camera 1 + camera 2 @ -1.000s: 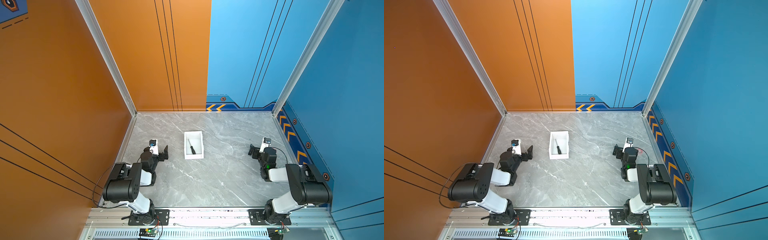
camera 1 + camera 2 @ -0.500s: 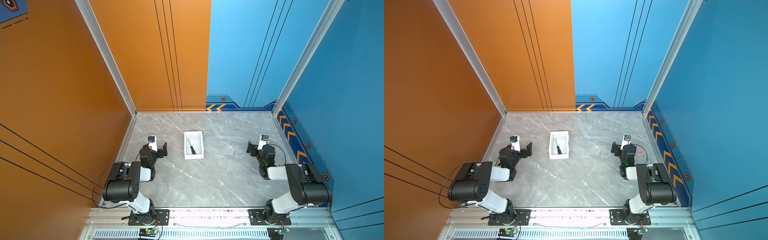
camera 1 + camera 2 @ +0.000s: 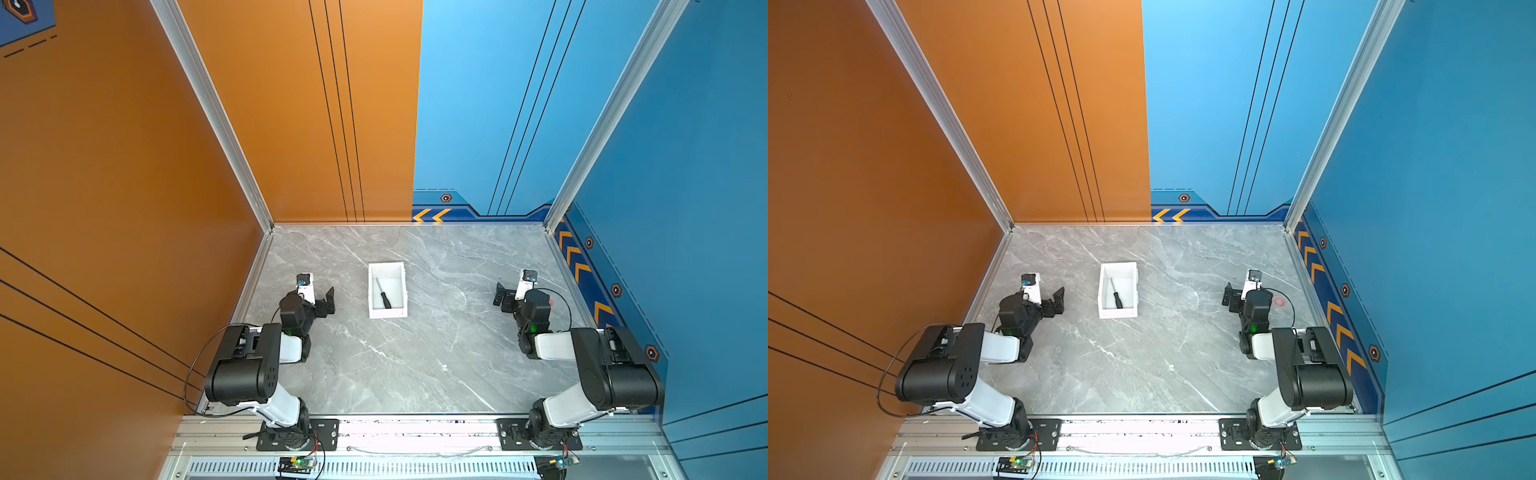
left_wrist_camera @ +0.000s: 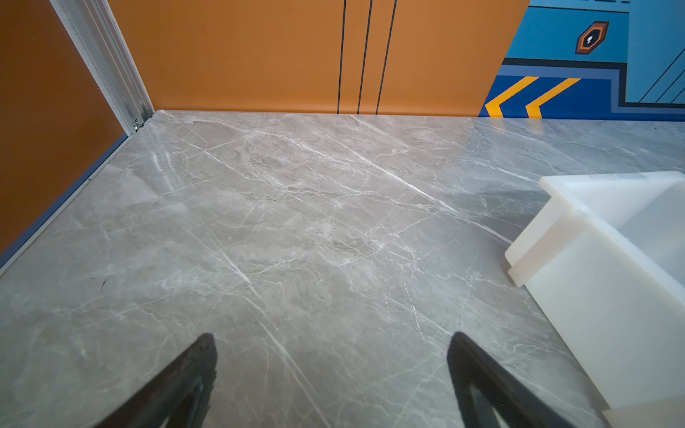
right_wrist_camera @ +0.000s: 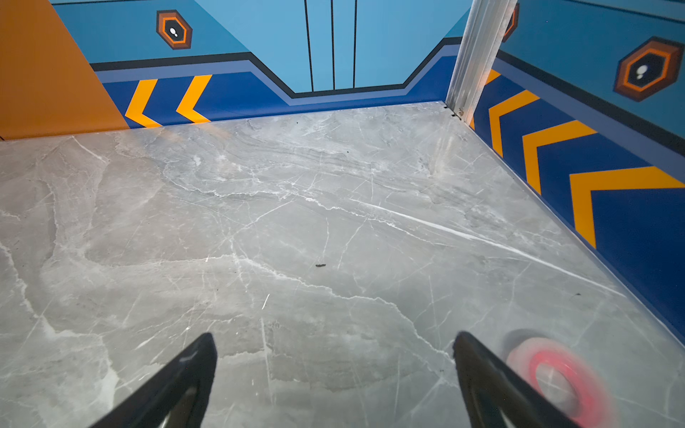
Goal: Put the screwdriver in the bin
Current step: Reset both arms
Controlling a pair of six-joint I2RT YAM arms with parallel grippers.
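Note:
The black-handled screwdriver [image 3: 383, 293] [image 3: 1116, 293] lies loose inside the white bin [image 3: 387, 312] [image 3: 1118, 312] in both top views, near the table's middle. My left gripper [image 3: 320, 301] [image 3: 1054, 301] [image 4: 331, 337] hovers low to the left of the bin, apart from it, open with only marble between its fingers. In the left wrist view a corner and side wall of the bin [image 4: 593, 266] show; the screwdriver is hidden there. My right gripper [image 3: 509, 297] [image 3: 1235, 297] [image 5: 333, 337] is far to the right, open and empty.
A small red-and-white ring [image 5: 556, 378] [image 3: 1279, 301] lies on the marble beside the right gripper, close to the blue side wall. Orange and blue walls enclose the table on three sides. Both arm bases stand on the front rail.
Both grippers have edged slightly toward the far wall. The bin and the screwdriver in it have not moved.

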